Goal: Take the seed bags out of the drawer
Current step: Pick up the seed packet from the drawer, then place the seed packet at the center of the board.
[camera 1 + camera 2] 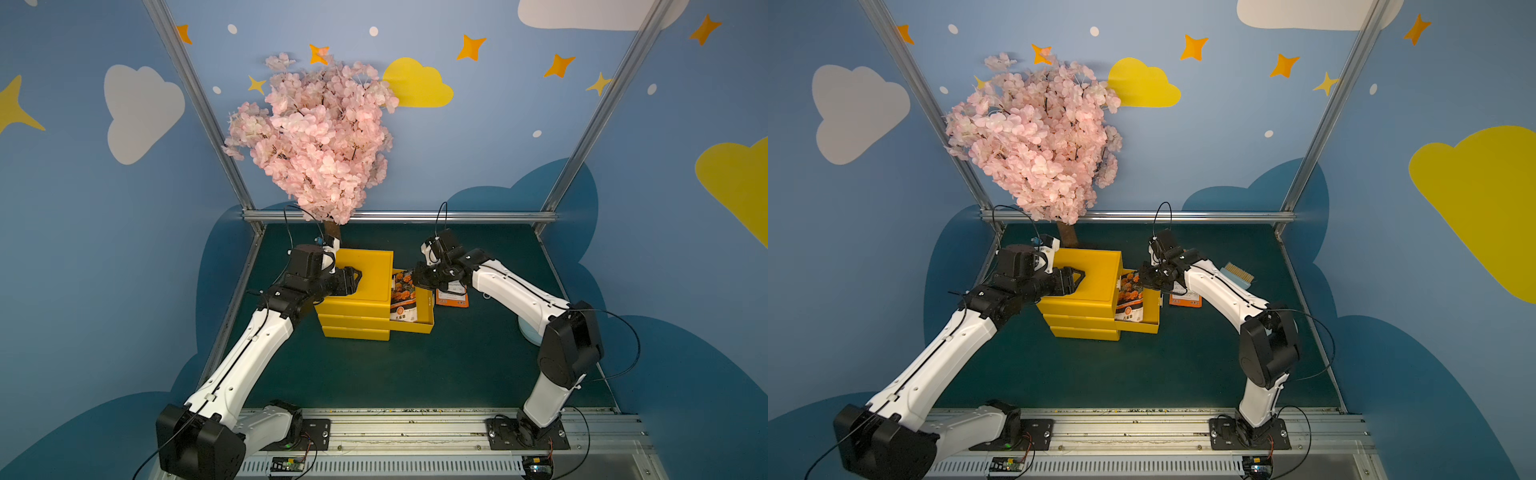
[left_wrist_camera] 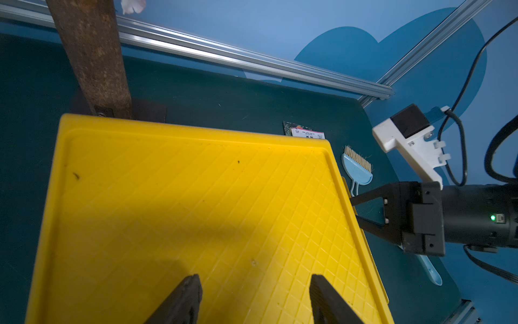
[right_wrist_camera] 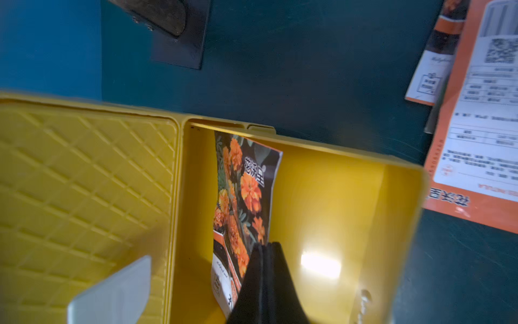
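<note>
Right wrist view is where the grip is best seen: the right gripper [image 3: 265, 249] is pressed together on a seed bag [image 3: 241, 196], which is pinched on one long edge, toward the end printed white. This bag is kept inside the open middle drawer [image 3: 330, 190], stood on edge and tilted, along the side nearest the drawer cabinet [image 2: 196, 196], with its marigold front shown. Two loose seed bags [image 3: 476, 134] are laid on the table [image 3: 308, 70] just beside the drawer's front wall, toward the table's right edge. They partly overlap, and the upper one is turned orange back up with its white label showing. A small blue brush [image 1: 1237, 274] is seen farther toward that edge. The left gripper [image 2: 253, 280] is held over the cabinet's top with its jaws spread and nothing between them; whether the top is actually pressed cannot be told. The pinched bag is judged to be very light, thin and bendable, with a glossy skin that could slide between the pads if it is dragged against the drawer wall. A hold on the flat sealed margin, as appears to be taken, is thought safer than one over the middle, where loose seed would shift. A straight lift clear of the drawer's rim is called for, since a corner caught on it could buckle the bag or pull it free.
</note>
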`<state>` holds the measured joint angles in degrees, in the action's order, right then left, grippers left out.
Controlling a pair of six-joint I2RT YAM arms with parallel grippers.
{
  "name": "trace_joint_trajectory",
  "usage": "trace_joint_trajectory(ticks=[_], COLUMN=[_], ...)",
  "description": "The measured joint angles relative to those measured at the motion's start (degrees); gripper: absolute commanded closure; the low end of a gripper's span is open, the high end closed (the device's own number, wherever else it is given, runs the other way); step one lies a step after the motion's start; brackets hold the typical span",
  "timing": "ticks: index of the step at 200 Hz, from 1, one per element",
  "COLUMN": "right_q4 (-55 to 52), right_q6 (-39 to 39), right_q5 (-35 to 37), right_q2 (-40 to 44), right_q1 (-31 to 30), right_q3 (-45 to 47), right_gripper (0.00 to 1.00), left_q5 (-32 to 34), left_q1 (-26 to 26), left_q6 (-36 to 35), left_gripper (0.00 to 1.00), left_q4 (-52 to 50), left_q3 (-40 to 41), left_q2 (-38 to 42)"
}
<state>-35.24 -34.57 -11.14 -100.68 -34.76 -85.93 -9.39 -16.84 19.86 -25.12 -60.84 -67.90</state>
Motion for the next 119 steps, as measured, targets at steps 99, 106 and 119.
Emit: trace_joint_trajectory(ticks=[99, 106, 119], right_q4=[-5.25, -5.31, -5.42], right_q6=[6.4, 6.43, 6.47], right_q5=[-1.31, -1.27, -1.09], right_q2=[8.28, 8.98, 10.67], right_q1=[10.88, 11.82, 13.9], right_q3=[0.07, 0.26, 0.92], right_gripper=[1.0, 1.0, 1.0], left_q5=[-0.02, -0.02, -0.02], left_q1=[-0.02, -0.02, -0.02], left_q6=[0.0, 0.0, 0.0], left_gripper=[0.33, 0.33, 0.33], left_q4=[0.15, 0.15, 0.13], left_q3=[-0.02, -0.02, -0.04], left_q2=[-0.15, -0.15, -0.15])
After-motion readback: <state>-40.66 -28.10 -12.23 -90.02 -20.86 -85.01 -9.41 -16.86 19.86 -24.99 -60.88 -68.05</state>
